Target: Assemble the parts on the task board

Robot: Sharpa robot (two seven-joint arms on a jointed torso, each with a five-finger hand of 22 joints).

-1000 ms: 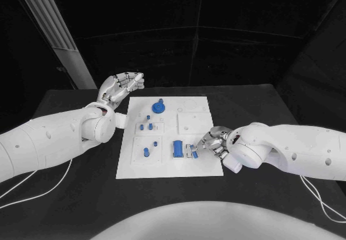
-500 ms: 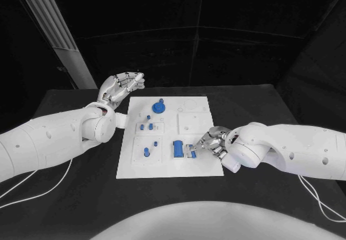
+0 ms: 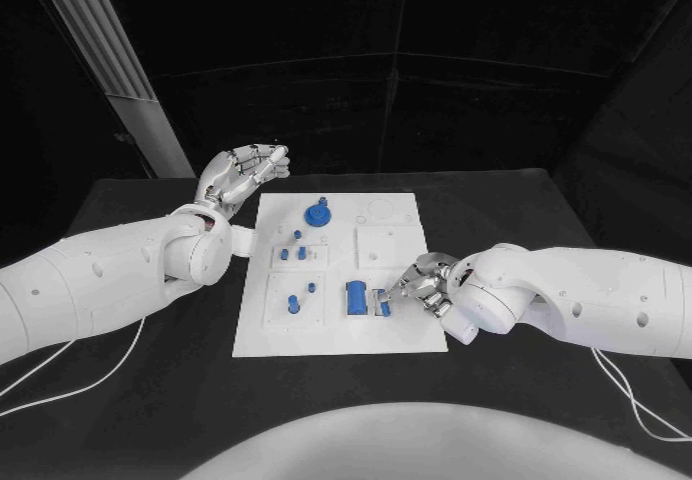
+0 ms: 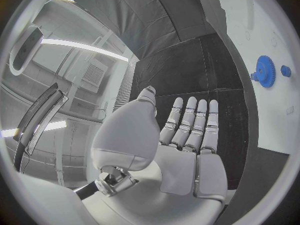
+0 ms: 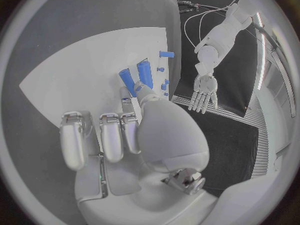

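That little blue peg [image 3: 387, 303] the right hand [image 3: 420, 283] is pinching over the near-right part of the task board [image 3: 397, 340], right beside the blue block [image 3: 355, 297], looks like light, stiff, slick plastic, so a pinch across its sides seems best. The left hand [image 3: 240, 170] hangs flat and empty beyond the board's far-left corner. Versus a second ago, the right hand has only edged slightly inward; the peg it holds has shifted left and straightened, and the other parts sit unchanged.

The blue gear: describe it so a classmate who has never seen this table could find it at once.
Start at the white task board in the middle of the black table. Go to its far end, near the left hand. The blue gear lies there: round and toothed, unlike the small pegs and long blocks nearer the robot.
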